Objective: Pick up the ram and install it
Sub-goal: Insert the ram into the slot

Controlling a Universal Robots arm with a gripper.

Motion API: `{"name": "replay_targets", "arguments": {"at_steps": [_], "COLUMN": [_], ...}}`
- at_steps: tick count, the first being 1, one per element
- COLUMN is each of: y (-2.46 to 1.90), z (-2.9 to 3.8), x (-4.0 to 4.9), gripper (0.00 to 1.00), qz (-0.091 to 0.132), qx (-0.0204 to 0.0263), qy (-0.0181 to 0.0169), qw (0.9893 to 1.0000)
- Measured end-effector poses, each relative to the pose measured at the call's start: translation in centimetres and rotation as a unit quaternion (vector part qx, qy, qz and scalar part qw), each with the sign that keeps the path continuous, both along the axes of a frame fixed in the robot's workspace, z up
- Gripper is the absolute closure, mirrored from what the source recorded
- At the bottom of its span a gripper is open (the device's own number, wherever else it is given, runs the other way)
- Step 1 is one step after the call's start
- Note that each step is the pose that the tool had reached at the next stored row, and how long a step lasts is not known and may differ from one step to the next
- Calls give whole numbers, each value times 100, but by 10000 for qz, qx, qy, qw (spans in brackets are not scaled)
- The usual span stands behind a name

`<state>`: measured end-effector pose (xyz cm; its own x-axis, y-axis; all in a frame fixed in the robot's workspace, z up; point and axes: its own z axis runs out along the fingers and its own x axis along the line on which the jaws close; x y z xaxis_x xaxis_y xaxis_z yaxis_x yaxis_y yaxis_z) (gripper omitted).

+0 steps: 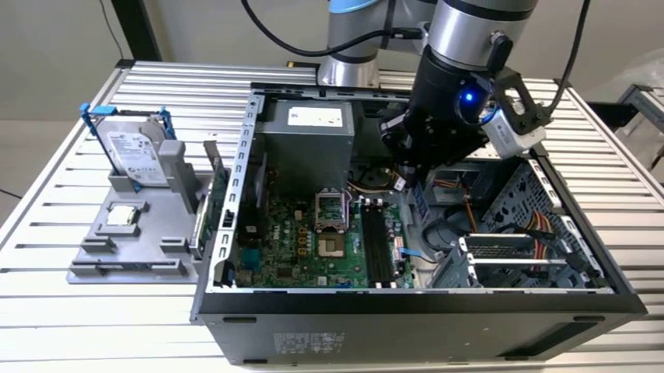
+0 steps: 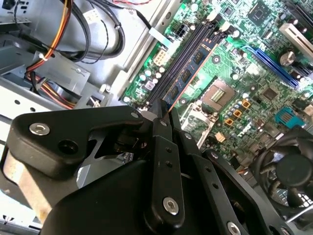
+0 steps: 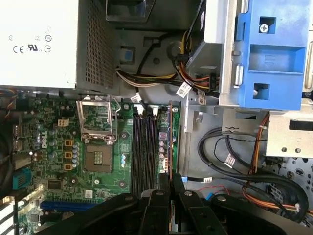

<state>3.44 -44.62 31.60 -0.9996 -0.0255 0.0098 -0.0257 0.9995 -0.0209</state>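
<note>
Fingers (image 2: pixel 160 132) pinched close together on the ram (image 2: pixel 188 73), gripping its near end (thin blue stick, seen edge-on in the first wrist view). The ram hangs upright, lengthwise along the dark memory slots (image 3: pixel 142 147) of the motherboard (image 3: pixel 63 161), beside the processor socket (image 3: pixel 98 156). It is inside the open computer case (image 1: pixel 415 311) on the worktop (image 1: pixel 104 326).

Pick-up looks done. It is not seated yet: cannot tell which slot it lines up with, but its lower edge is in the air, well above the board. Fingers cover the near end, and the slot latches are hard to make out.
</note>
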Motion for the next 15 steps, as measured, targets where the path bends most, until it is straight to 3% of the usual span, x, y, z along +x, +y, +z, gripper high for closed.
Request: {"name": "replay_targets", "arguments": {"at_steps": [11, 15], "y": [-2, -10], "z": [-39, -41], "x": [2, 2], "gripper": [100, 100], "qz": [-163, -198], "qx": [14, 100], "qy": [9, 14], "qw": [9999, 9998]}}
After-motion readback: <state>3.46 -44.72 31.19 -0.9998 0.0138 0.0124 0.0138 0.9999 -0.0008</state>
